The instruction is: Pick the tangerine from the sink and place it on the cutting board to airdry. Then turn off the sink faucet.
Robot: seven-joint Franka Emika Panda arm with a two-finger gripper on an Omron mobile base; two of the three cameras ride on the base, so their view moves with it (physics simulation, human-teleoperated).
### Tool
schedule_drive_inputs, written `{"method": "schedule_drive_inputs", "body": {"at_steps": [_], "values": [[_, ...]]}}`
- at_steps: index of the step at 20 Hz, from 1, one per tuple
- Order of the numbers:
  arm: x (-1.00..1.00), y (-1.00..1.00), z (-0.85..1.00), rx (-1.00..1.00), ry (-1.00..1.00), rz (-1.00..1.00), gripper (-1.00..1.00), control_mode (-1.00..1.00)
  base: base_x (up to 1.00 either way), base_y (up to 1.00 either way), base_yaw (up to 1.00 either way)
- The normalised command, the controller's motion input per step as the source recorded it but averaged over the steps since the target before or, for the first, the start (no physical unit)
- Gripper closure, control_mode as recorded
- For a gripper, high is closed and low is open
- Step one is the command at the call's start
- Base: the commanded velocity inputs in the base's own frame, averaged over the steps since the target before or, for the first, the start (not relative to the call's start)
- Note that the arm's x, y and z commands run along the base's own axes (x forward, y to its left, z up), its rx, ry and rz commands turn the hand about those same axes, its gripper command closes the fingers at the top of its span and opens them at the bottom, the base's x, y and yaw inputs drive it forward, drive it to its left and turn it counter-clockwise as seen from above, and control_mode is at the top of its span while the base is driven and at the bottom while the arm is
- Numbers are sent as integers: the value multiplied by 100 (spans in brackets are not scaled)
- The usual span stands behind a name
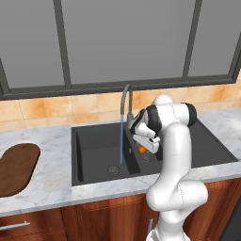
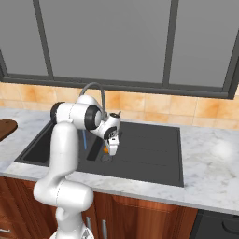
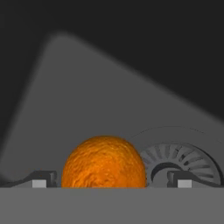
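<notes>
Beside the drain [image 3: 181,164], the round, axis-less tangerine [image 3: 103,162] sits between wide-open jaws.

2 base views flank the arm, sharing the sink [image 1: 99,141], hand view close inside it

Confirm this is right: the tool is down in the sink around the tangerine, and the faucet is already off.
Not quite. The sink faucet is running: the left base view shows a blue stream falling into the sink. The tool does straddle the tangerine.
</notes>
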Motion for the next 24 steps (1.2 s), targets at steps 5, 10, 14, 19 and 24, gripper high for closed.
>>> {"method": "schedule_drive_inputs", "body": {"at_steps": [5, 10, 14, 19, 24], "values": [[0, 0, -19, 0, 0, -3, 100, -100, 0, 0, 0], [-17, -5, 8, 3, -1, -3, 100, -100, 0, 0, 0], [-30, -8, 42, 5, -4, 0, 100, -100, 0, 0, 0], [-35, -2, 59, 3, -9, 0, 100, -100, 0, 0, 0], [-49, -4, 54, 0, -15, 4, 100, -100, 0, 0, 0]]}}
